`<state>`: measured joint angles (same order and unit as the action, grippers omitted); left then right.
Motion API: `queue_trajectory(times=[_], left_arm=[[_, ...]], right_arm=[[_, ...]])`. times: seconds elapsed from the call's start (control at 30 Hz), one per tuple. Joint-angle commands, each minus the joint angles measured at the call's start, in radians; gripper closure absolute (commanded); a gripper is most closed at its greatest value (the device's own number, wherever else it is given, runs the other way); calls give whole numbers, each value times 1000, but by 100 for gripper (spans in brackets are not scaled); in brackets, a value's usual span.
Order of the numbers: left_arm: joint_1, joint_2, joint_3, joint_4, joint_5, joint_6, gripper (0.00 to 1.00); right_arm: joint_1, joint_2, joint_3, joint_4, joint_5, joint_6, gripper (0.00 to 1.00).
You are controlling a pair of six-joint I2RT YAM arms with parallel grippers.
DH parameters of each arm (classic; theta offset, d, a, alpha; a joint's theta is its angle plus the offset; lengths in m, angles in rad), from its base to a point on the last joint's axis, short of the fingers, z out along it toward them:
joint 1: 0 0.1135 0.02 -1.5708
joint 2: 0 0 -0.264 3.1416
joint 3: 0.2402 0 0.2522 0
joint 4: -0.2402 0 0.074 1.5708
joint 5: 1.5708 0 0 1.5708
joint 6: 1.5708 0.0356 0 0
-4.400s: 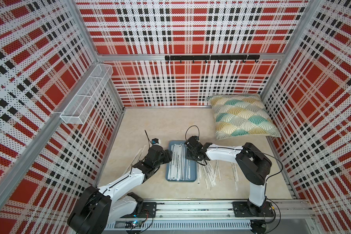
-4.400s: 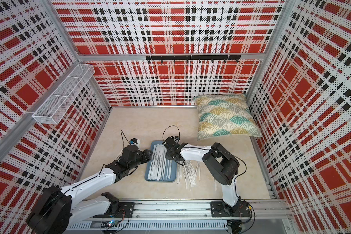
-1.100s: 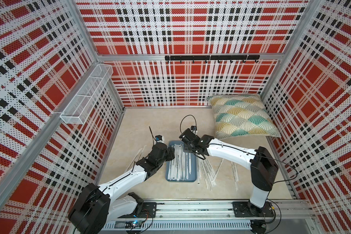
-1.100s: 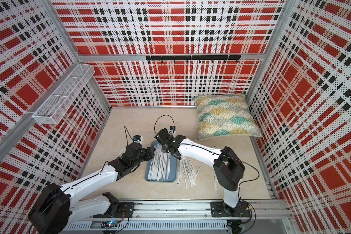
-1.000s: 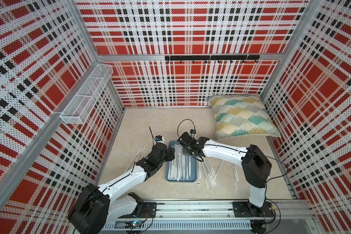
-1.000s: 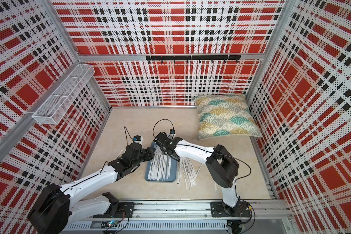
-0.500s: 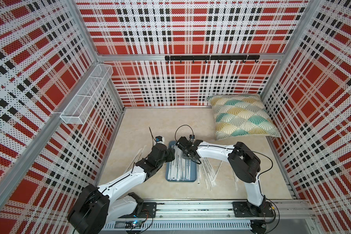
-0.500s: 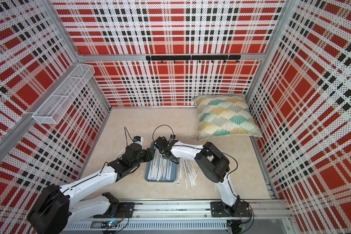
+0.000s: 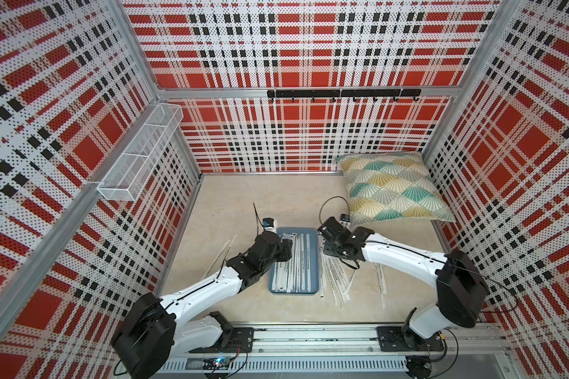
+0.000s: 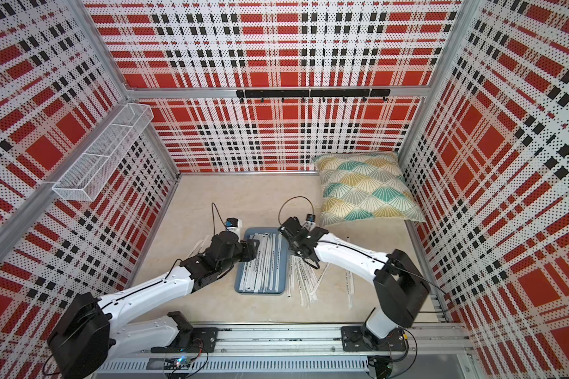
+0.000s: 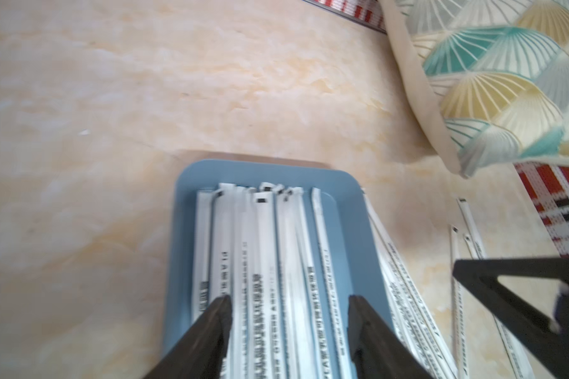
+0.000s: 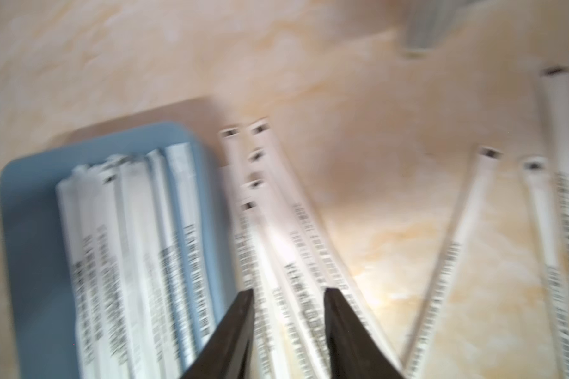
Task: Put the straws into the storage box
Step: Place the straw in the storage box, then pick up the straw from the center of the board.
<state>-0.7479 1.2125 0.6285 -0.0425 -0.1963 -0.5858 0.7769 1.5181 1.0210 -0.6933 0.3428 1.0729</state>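
The straws (image 9: 298, 259) lie lengthwise along the storage box (image 9: 314, 262).

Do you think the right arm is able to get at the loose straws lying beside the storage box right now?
Probably yes: the right gripper hovers with jaws apart directly over the loose straws beside the storage box; nothing lies between.
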Motion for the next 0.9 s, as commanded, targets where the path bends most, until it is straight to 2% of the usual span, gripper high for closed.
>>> queue_trajectory(times=[0.0, 0.2, 0.33, 0.5, 0.67, 0.87], left_arm=[[-96, 88, 68, 27, -40, 28, 38], [-195, 225, 128, 78, -29, 7, 38], [-204, 240, 131, 80, -38, 7, 38], [-182, 230, 117, 82, -29, 7, 38], [-149, 201, 93, 85, -17, 2, 38], [-73, 125, 40, 89, 6, -11, 38]], right_arm=[[-51, -62, -115, -39, 28, 56, 51], [-96, -47, -211, 29, 0, 61, 52], [-100, -19, -264, 99, -17, 68, 56], [-106, 1, -299, 158, -34, 54, 71], [-108, -30, -312, 135, -16, 13, 83], [-65, -122, -196, 62, -38, -97, 88]])
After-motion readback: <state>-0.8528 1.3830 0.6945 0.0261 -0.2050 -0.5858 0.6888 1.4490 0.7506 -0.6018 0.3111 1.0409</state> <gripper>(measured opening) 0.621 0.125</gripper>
